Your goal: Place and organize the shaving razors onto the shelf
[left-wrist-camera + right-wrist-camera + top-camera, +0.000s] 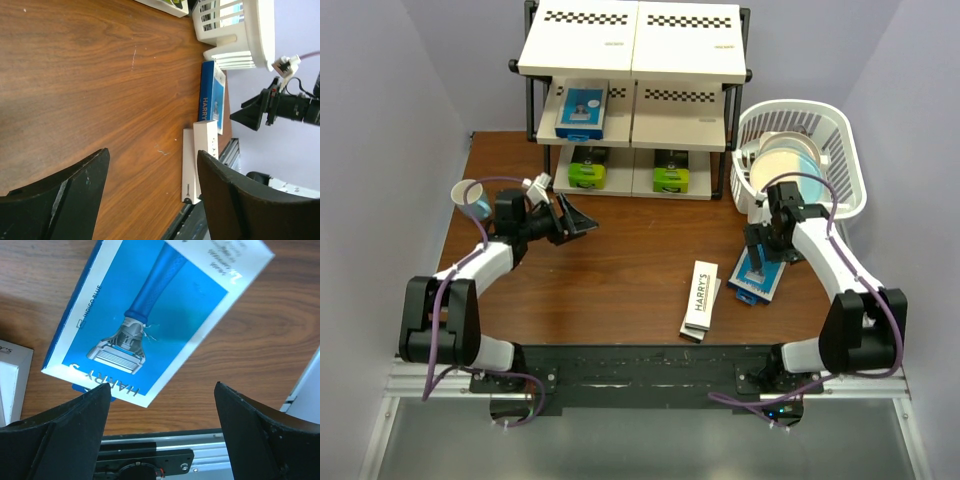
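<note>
The shelf [632,45] stands at the back of the table. One blue-and-white razor box [582,110] lies on its middle tier, left side. Two black boxes with lime-green ends [588,167] [671,172] sit on the bottom tier. Two long white HARRY'S boxes [701,300] [200,160] lie stacked askew near the front edge. A second blue-and-white box [757,280] [150,315] [210,95] lies flat on the table. My right gripper [757,255] [162,400] hangs open just over its near end, holding nothing. My left gripper [578,222] [152,195] is open and empty, left of centre, pointing right.
A white plastic basket [840,150] [240,35] holding a white-and-blue plate [782,165] stands at the back right, close behind the right arm. A paper cup [472,197] sits by the left arm. The metal rail [200,445] runs along the table's front edge.
</note>
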Tool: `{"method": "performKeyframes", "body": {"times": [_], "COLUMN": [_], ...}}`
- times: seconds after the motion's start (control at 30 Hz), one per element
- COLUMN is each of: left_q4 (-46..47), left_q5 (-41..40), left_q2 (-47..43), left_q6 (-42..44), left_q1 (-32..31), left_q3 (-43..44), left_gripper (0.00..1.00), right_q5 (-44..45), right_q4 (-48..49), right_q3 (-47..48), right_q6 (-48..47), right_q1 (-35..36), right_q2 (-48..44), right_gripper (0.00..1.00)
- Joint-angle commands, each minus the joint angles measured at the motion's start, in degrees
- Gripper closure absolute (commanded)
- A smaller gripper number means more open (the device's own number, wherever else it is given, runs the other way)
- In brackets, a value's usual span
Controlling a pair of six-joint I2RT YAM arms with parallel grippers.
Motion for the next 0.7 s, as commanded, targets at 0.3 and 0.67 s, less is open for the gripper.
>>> {"method": "performKeyframes", "body": {"times": [0.3,0.67], "left_q4": [-3.36,-0.47], "left_q5": [2.53,1.57], "left_q2": [-3.64,-10.06], "left_q6": [8.80,6.25], "left_q1": [3.09,5.20], "left_q3": [3.41,-0.71], "left_gripper": [0.26,0.27], "right_q5": [-11.16,-19.32], "right_q4": [2.13,4.42], "right_q3": [-0.36,0.07], "right_q6": [2.67,3.37], "right_q1": [3.67,17.66], "right_q2": [9.47,16.94], "right_gripper": [0.17,0.17]}}
